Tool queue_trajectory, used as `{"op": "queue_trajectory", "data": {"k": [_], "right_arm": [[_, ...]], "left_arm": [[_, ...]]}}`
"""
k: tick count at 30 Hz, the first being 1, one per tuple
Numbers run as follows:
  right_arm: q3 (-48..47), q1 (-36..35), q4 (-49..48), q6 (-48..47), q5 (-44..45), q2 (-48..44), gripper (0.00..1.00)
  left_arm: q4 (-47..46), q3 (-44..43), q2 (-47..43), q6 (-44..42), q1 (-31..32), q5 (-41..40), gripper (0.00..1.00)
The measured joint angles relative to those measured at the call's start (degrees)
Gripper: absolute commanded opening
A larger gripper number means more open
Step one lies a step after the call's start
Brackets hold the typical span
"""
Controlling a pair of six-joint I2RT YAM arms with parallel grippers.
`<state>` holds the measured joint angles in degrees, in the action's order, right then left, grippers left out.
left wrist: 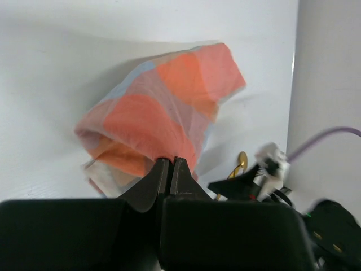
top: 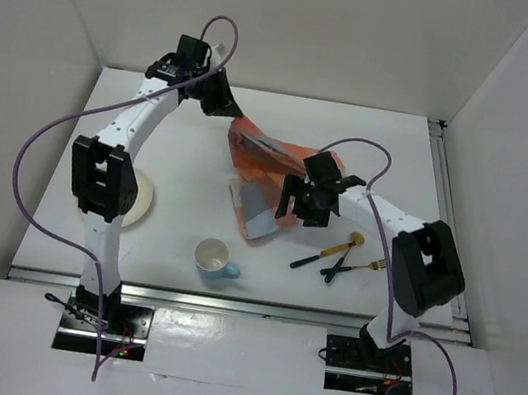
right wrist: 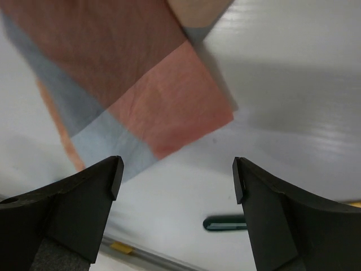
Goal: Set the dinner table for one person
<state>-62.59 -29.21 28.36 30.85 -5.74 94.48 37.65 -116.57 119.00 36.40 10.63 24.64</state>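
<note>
Pinching a fold of the mat (left wrist: 163, 107) with the left gripper (left wrist: 170, 165), with jaws pressed tight together on the cloth. Holding that end lifted above the table (top: 384, 147), at the far side, a little left of centre. From there, hanging down toward the near right, with the long axis slanted between the two arms and the low end seemingly resting on the table. Hovering with the right gripper (right wrist: 177, 175) just beside and over that low end, with jaws spread wide and nothing between them. In the right wrist view, a loose corner of the mat just ahead of the gap, slightly to its left. Probably next: closing on this corner, since clearly nearer to the right arm. Further out: plate (top: 144, 203) under the left arm, cup (top: 213, 255) near the front edge, cutlery (top: 339, 261) at near right, all apart from the mat.
</note>
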Motion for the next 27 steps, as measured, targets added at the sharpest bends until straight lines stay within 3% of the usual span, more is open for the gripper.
{"op": "queue_trajectory", "data": {"k": [5,10,13,14,17,18,20,27], "right_arm": [[-1.53,0.00,-1.70,-3.39,1.95,7.45,0.91],[-1.66,0.04,-3.85,-6.01,3.67,8.37,0.88],[-1.66,0.50,-5.40,-7.50,3.15,8.74,0.79],[-1.66,0.63,-5.99,-7.85,2.82,9.05,0.66],[-2.03,0.87,-7.50,-8.57,1.01,10.29,0.45],[-2.14,0.90,-7.98,-8.59,0.31,10.62,0.27],[-2.14,0.98,-8.76,-8.50,-0.17,10.99,0.01],[-2.38,1.31,-8.22,-7.28,2.32,10.19,0.00]], "left_arm": [[1.22,-1.05,-0.48,-0.22,0.00,1.95,0.00],[3.08,-1.20,-0.46,-0.24,0.00,2.95,0.00],[3.61,-1.31,-0.46,-0.26,0.00,3.50,0.00],[3.67,-1.38,-0.46,-0.28,0.00,3.69,0.00],[4.22,-1.86,-0.39,-0.31,0.00,3.85,0.00],[4.37,-2.23,-0.33,-0.31,0.00,3.91,0.00],[4.42,-2.75,-0.22,-0.31,0.00,4.00,0.00],[5.86,-7.37,0.74,-0.31,-0.48,4.96,0.00]]}}
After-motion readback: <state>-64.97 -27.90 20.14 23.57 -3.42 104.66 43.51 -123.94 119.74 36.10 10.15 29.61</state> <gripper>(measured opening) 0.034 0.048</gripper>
